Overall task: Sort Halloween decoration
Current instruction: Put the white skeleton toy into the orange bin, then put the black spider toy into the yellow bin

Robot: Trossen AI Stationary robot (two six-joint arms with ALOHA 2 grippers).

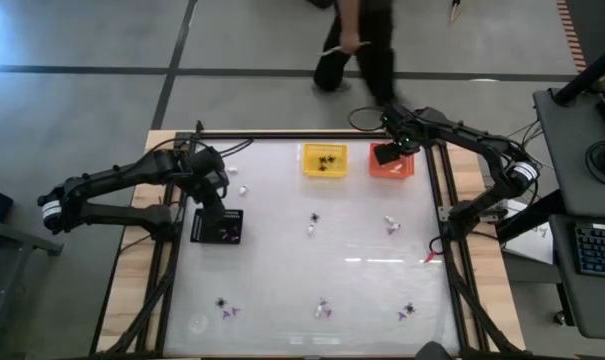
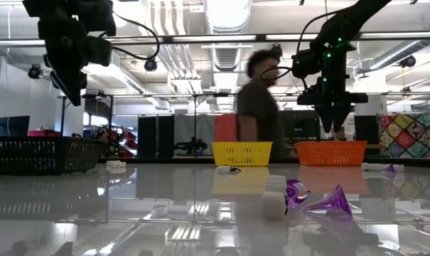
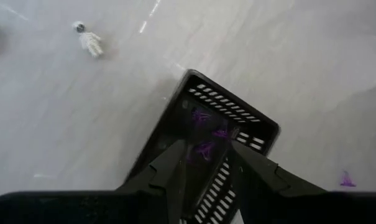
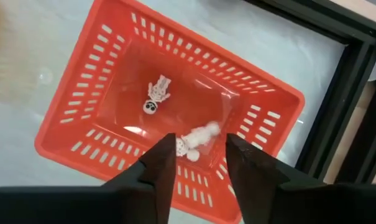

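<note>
My right gripper (image 4: 200,142) hangs open above the orange basket (image 4: 100,93), at the table's far right (image 1: 402,170). A white skeleton trinket (image 4: 156,94) lies on the basket's floor. A second, blurred white one (image 4: 200,134) shows below the gap between the fingers. My left gripper (image 3: 206,148) stands open over the black basket (image 3: 237,102) at the table's left (image 1: 197,235), which holds purple trinkets (image 3: 201,117). The yellow basket (image 1: 324,172) holds black spiders.
Loose trinkets lie across the table: a white one (image 3: 88,42) beside the black basket, some mid-table (image 1: 313,217) (image 1: 391,225), and several along the near edge (image 1: 222,303) (image 1: 324,310) (image 1: 409,310). A person (image 1: 357,45) stands behind the far edge.
</note>
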